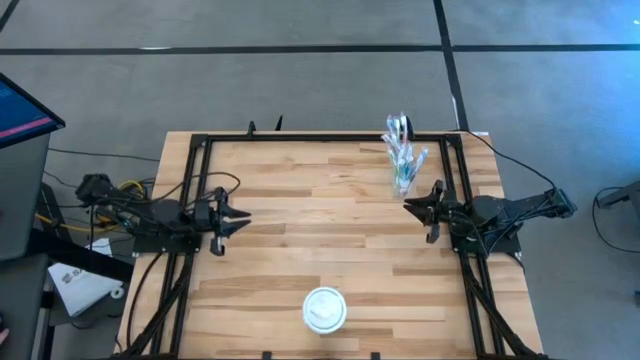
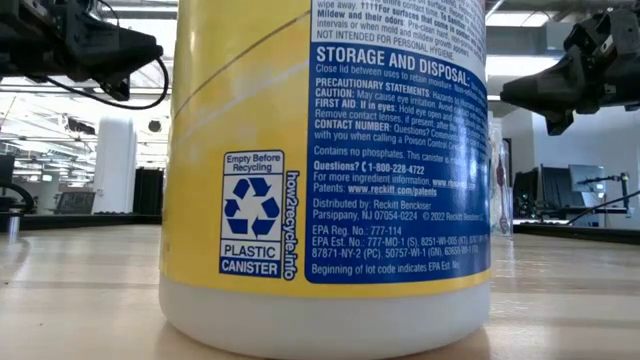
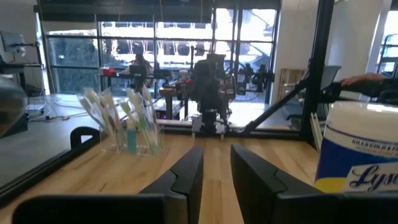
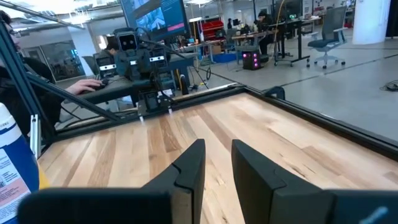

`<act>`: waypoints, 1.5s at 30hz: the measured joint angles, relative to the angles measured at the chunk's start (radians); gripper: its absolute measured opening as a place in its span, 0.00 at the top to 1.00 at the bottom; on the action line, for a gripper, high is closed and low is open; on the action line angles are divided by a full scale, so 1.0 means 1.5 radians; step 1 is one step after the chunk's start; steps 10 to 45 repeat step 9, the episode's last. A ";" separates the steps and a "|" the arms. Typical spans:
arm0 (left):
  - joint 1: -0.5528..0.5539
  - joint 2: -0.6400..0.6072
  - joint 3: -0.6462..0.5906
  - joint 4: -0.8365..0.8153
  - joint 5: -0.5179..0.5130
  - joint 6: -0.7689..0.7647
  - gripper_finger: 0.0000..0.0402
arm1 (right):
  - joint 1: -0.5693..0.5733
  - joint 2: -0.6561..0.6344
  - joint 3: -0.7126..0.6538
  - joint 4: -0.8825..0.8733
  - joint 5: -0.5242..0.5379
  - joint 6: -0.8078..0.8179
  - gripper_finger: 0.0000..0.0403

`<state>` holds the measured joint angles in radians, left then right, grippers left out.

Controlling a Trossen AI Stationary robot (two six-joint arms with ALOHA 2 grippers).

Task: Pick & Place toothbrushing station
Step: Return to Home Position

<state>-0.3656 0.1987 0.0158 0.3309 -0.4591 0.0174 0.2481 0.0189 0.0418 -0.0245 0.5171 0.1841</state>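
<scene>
The wooden surface (image 1: 320, 250) carries a wipes canister (image 1: 324, 308) at one edge. Left pincer (image 1: 240, 220) and right pincer (image 1: 415, 208) hover over opposite sides, each narrowly parted and empty. The tumbler (image 1: 403, 172), holding toothbrushes (image 1: 400, 140), stands near the right pincer.

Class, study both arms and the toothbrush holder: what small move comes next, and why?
Likely park both arms: the toothbrushes stand in the clear holder, and the left hand and right hand are open, empty, at the sides of the table.
</scene>
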 joint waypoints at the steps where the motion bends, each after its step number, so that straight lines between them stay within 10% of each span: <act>1: 0.000 0.008 0.000 0.000 0.000 0.000 0.81 | 0.000 0.000 0.000 0.000 0.000 0.000 0.82; 45: 0.000 0.029 0.000 0.001 0.000 0.000 0.81 | -0.021 -0.010 -0.023 0.065 0.004 0.001 0.82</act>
